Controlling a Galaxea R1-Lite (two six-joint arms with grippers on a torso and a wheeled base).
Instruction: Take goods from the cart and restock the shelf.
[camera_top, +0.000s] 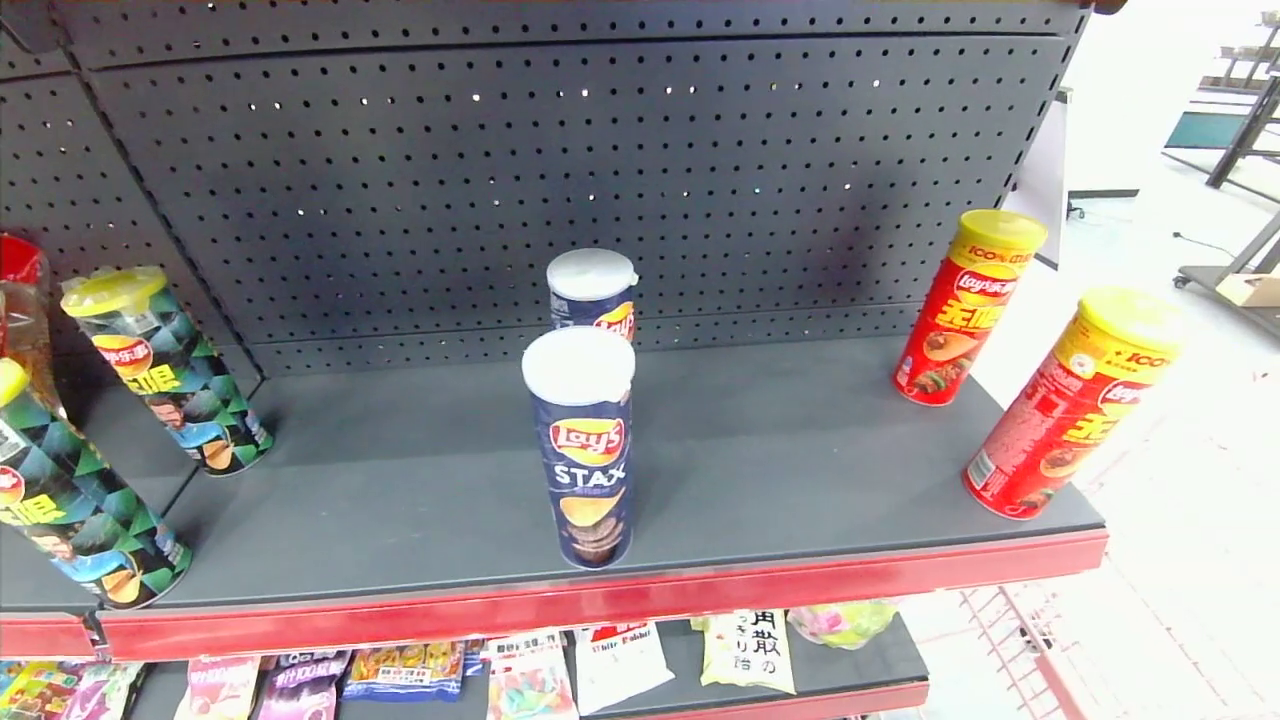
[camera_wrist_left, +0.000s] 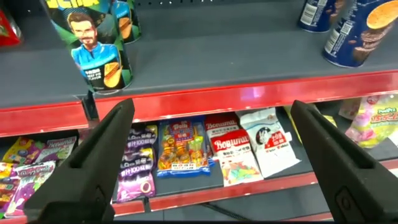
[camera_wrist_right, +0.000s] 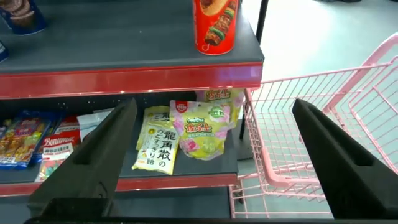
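A: Left tool (camera_wrist_left: 211, 106) and right tool (camera_wrist_right: 214, 104): how do the fingers stand?

B: Both pairs stand wide apart and hold nothing. Each tool faces the red front edge of the shelf (camera_top: 400, 480).

A: What lies ahead of the left tool?

B: Straight past its fingers, snack bags (camera_wrist_left: 186, 149) lie in a row on the lower board. On the upper board a green can (camera_wrist_left: 93, 50) stands upright close to the front edge. A blue can (camera_wrist_left: 354, 37) stands farther toward the right tool's side.

A: And ahead of the right tool?

B: A red can (camera_wrist_right: 214, 25) stands upright near the front edge, at the end of the upper board. Below it lie yellow and green bags (camera_wrist_right: 202, 127). The pink cart (camera_wrist_right: 298, 79) stands just beside that end of the shelf, on the right tool's outer side.

A: How are the cans arranged along the upper board?

B: Two blue cans (camera_top: 590, 450) stand in the middle, one behind the other, between the lines of the two tools. Two green cans (camera_top: 165, 365) stand on the left tool's side and two red cans (camera_top: 968, 305) on the right tool's side. The groups stand well apart from one another.
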